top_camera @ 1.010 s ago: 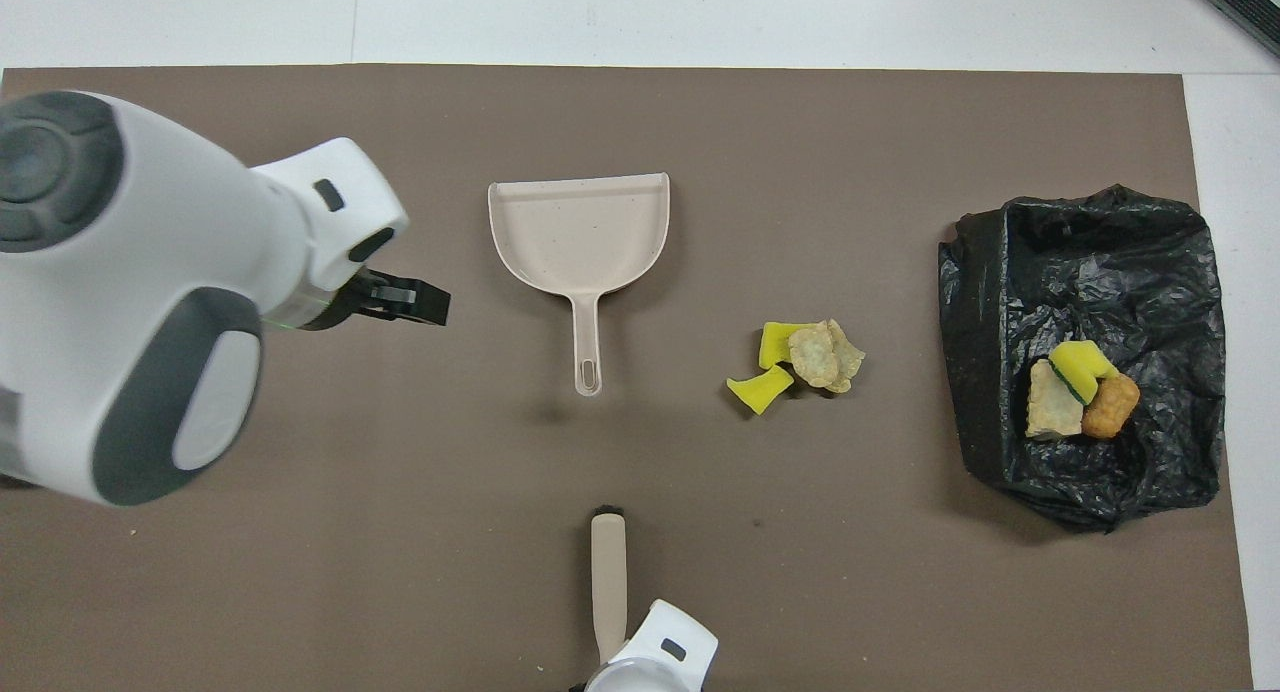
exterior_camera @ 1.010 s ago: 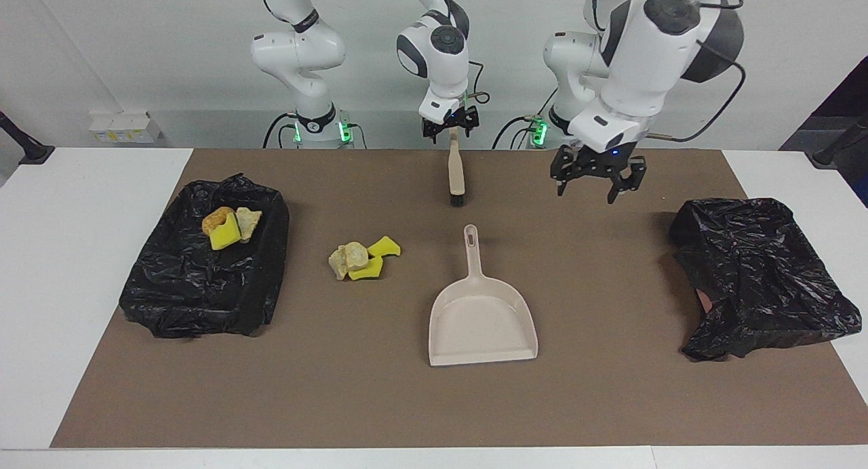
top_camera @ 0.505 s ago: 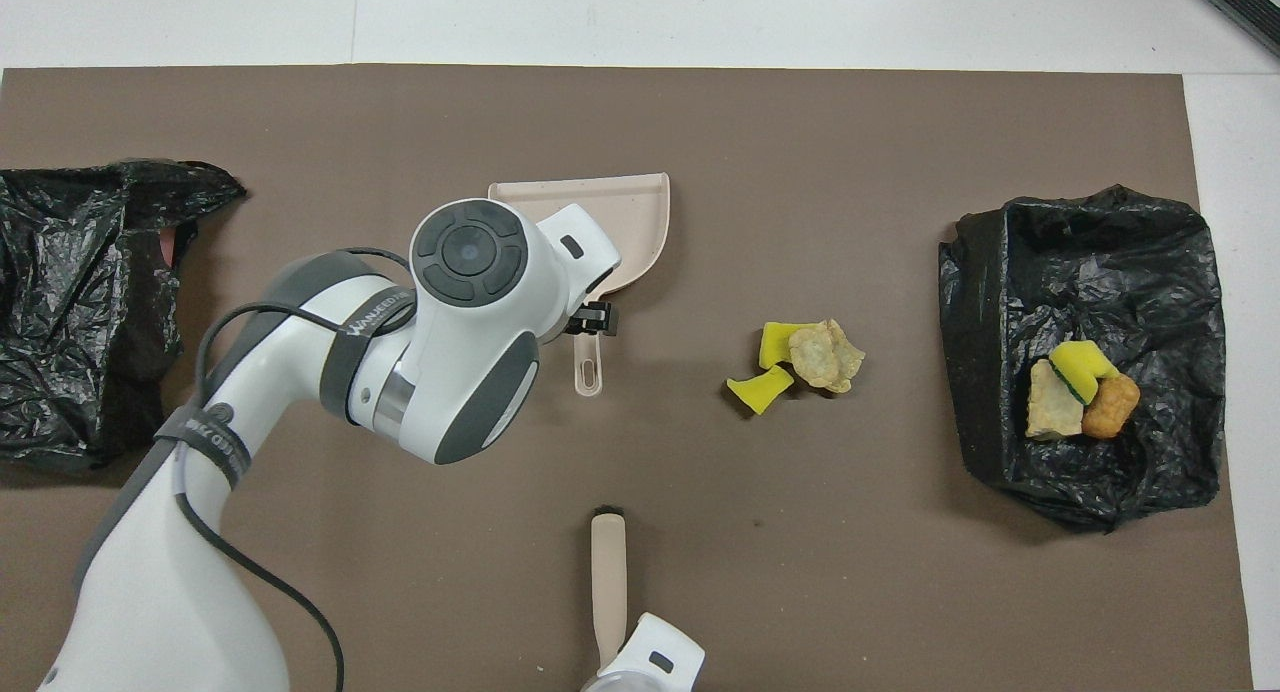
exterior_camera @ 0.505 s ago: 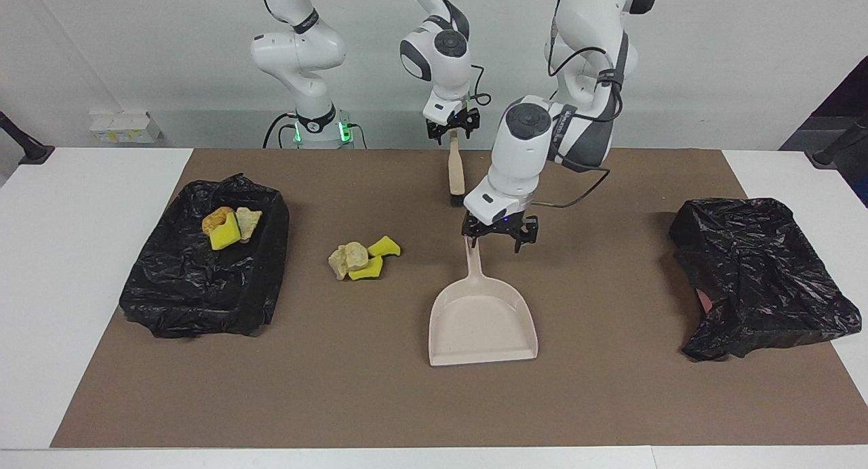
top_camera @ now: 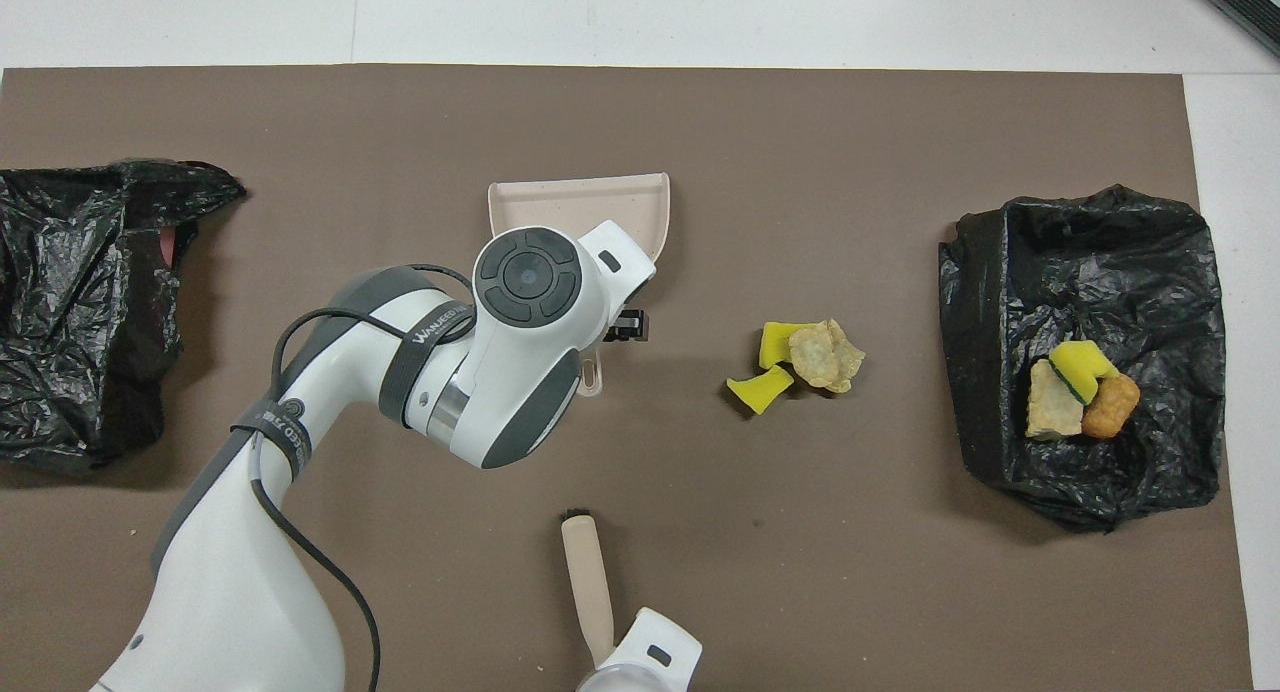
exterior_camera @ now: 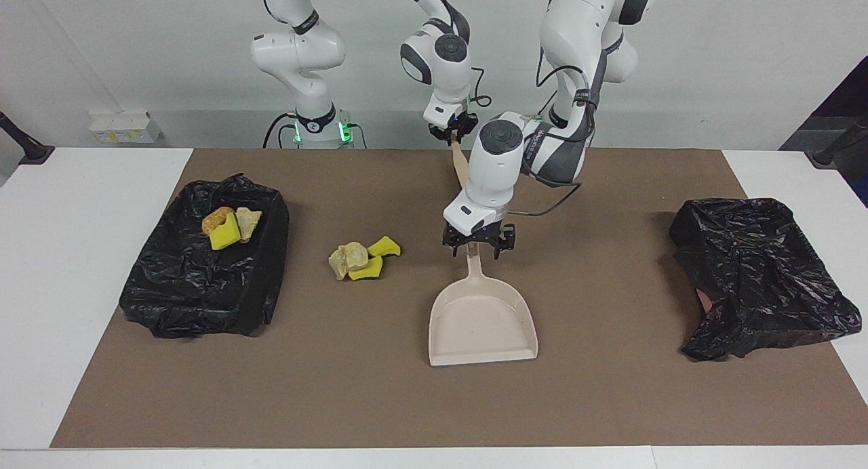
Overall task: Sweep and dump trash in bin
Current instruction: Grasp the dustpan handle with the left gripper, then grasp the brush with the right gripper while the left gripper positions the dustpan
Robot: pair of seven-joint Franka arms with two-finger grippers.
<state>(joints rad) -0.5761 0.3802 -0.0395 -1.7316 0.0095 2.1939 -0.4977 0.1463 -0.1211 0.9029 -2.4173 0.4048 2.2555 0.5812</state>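
Observation:
The beige dustpan (exterior_camera: 483, 320) lies flat mid-mat, its handle pointing toward the robots. My left gripper (exterior_camera: 478, 247) is down at the handle, open, one finger on each side. In the overhead view the left wrist covers the handle and part of the dustpan (top_camera: 580, 207). My right gripper (exterior_camera: 453, 127) is shut on the top of a beige brush (top_camera: 587, 592), which hangs tilted over the mat's edge nearest the robots. A loose pile of trash (exterior_camera: 363, 257) lies beside the dustpan toward the right arm's end. More trash (exterior_camera: 229, 226) sits in the black-lined bin (exterior_camera: 203, 293).
A crumpled black bag (exterior_camera: 759, 272) lies at the left arm's end of the brown mat. The bin (top_camera: 1090, 272) stands at the right arm's end. White table borders the mat at both ends.
My left gripper has swung in from high over the mat and come down onto the dustpan handle. The brush in my right gripper has tilted, its head toward the left arm's end.

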